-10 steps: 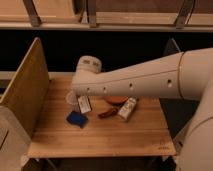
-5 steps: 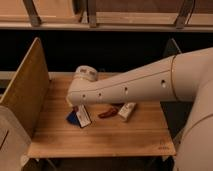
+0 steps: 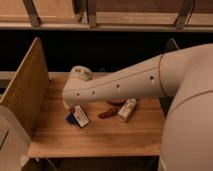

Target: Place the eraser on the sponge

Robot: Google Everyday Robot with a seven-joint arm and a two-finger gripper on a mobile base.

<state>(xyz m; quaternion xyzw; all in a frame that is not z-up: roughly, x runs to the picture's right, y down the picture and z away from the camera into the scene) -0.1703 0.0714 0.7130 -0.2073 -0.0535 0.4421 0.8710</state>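
The eraser, a white block with a dark edge, is seen tilted over the left of the wooden table, overlapping the right part of the deep-blue sponge. My gripper is directly above both, at the end of the white arm that reaches in from the right, and the wrist mostly hides it. Whether the eraser rests on the sponge or hangs over it cannot be told.
A dark reddish-brown elongated thing and a pale white-yellow piece lie to the right of the sponge, under the forearm. A raised wooden side panel borders the table on the left. Dark shelving runs behind.
The arm's end has swung left and down, carrying the eraser down toward the sponge. In the last half second the eraser has barely moved.
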